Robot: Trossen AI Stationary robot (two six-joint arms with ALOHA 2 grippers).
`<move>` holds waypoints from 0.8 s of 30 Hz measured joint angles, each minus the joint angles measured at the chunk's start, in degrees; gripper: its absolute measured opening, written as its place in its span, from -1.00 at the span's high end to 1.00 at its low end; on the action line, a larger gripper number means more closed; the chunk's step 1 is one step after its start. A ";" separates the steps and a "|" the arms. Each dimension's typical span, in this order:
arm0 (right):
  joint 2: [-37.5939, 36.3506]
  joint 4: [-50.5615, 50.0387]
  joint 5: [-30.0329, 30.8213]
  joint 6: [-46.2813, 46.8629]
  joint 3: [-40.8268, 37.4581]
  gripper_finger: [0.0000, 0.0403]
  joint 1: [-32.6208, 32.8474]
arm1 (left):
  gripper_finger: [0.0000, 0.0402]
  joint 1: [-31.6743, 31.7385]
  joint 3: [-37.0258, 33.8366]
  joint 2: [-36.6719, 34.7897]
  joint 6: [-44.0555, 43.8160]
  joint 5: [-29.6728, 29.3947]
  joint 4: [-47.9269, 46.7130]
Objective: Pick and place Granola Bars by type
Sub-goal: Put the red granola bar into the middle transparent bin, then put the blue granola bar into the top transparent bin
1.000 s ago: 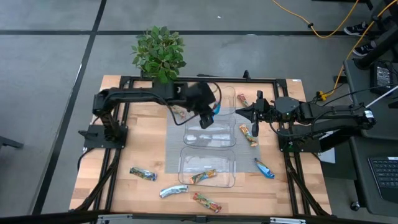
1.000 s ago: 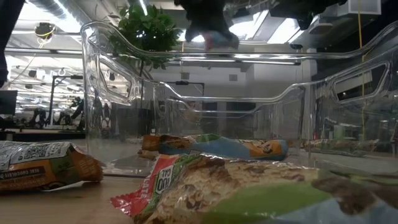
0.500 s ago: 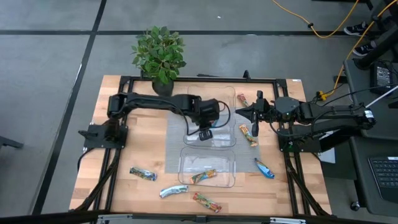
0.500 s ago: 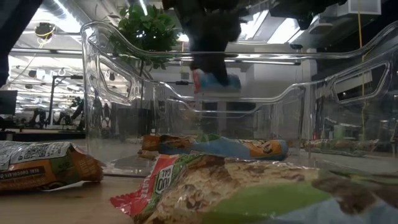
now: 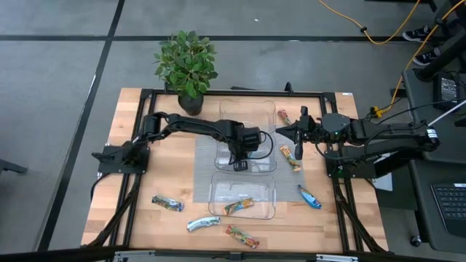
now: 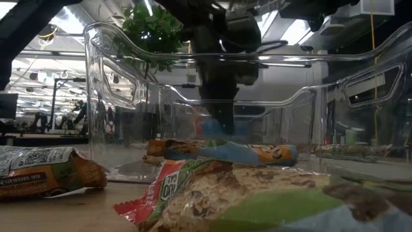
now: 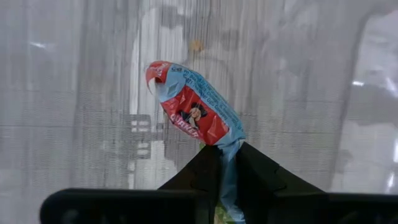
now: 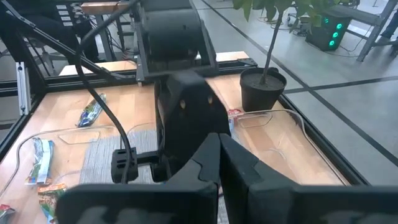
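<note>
My left gripper [image 5: 240, 163] reaches down into the middle clear tray [image 5: 263, 161], shut on a blue-and-red granola bar [image 7: 193, 109]. In the low view, seen through the tray walls, the gripper [image 6: 219, 96] stands over the blue bar [image 6: 211, 126]. The near tray [image 5: 266, 185] has one bar [image 5: 239, 206] lying in it. Loose bars lie flat on the table at the front [image 5: 167, 204], [image 5: 202, 223], [image 5: 242, 236] and on the right [image 5: 309, 196], [image 5: 291, 158], [image 5: 284, 116]. My right gripper [image 5: 280, 132] waits shut at the right, above the table. My left gripper pinches the blue-and-red bar around its middle between its two fingers. The fingers slant steeply down from above. The bar sticks out beyond the fingertips over the tray floor, one end [image 7: 155, 68] free. Whether that end touches the floor I cannot tell.
A third clear tray [image 5: 266, 116] sits behind the middle one; all three stand on a grey mat [image 5: 205, 167]. A potted plant [image 5: 187, 62] stands at the far edge. A black frame [image 5: 145, 94] runs along the table's sides.
My left gripper has gone down and toward the table's near edge, from above the trays into the middle tray, tipping to point more steeply down. The blue bar has come down with it, still in the shut fingers.
</note>
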 joint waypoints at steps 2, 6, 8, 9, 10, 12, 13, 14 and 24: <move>0.00 -0.04 0.00 0.00 0.00 0.96 0.00 | 0.79 0.00 0.00 0.40 0.31 -0.02 0.00; 0.01 -0.22 0.00 0.00 0.00 0.96 0.00 | 0.75 0.00 0.00 0.38 0.32 -0.45 0.58; 0.02 -0.23 0.00 -0.02 0.00 0.96 0.00 | 0.70 0.04 0.00 0.38 0.33 -0.47 1.09; 0.00 -0.23 0.00 0.00 0.00 0.96 0.02 | 0.67 0.08 0.00 0.38 0.35 -0.35 1.30; 0.00 -0.23 0.00 0.00 0.00 0.96 0.00 | 0.63 0.09 0.00 0.38 0.35 -0.32 1.30; 0.01 -0.24 0.00 -0.01 0.00 0.96 0.00 | 0.56 0.09 0.00 0.38 0.35 -0.35 1.45; 0.00 -0.26 0.00 -0.01 0.00 0.96 0.00 | 0.51 0.09 0.00 0.38 0.35 -0.46 1.54; 0.01 -0.27 0.00 -0.02 0.00 0.96 0.00 | 0.47 0.09 0.00 0.38 0.35 -0.76 1.55; 0.00 -0.34 0.00 -0.02 0.00 0.96 0.00 | 0.19 0.12 0.02 -4.65 0.31 -1.20 0.13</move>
